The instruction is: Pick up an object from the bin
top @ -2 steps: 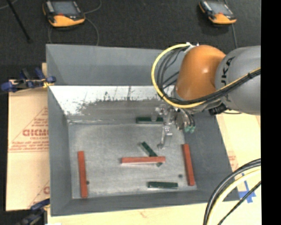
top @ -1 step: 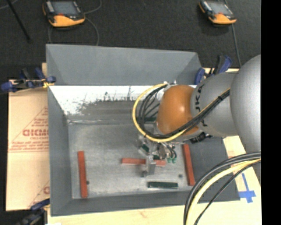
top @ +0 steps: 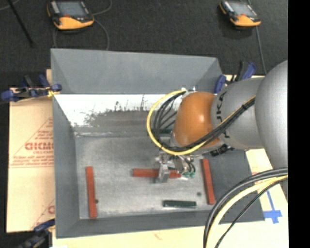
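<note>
Three red sticks, one under the arm; dark bar nearby.

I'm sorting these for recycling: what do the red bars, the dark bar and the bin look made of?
The left red bar, middle red bar and right red bar: likely matte plastic or painted wood; flat uniform colour, no glare. Dark bar: probably plastic, slightly glossy, faint sheen. Bin: sheet metal, dull grey, with scuffed floor.

Two orange-black devices (both cabled)
</note>
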Robot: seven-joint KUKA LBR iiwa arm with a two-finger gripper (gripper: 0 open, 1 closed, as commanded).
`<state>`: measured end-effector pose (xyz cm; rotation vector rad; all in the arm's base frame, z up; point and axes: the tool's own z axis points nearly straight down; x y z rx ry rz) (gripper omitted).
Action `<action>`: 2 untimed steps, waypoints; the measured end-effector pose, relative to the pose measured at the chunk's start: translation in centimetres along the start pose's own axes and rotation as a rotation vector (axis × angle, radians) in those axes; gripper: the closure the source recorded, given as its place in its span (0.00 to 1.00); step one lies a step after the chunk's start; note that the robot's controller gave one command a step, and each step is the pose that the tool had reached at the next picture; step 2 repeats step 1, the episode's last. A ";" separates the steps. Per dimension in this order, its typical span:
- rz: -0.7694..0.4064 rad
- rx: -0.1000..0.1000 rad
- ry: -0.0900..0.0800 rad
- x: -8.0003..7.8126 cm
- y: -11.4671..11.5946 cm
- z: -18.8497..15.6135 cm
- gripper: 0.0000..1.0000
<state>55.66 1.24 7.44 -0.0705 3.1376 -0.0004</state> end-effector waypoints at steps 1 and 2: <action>-0.458 0.001 -0.007 -1.6 1.6 -14.4 1.00; -0.458 0.001 -0.007 -1.6 1.6 -14.4 1.00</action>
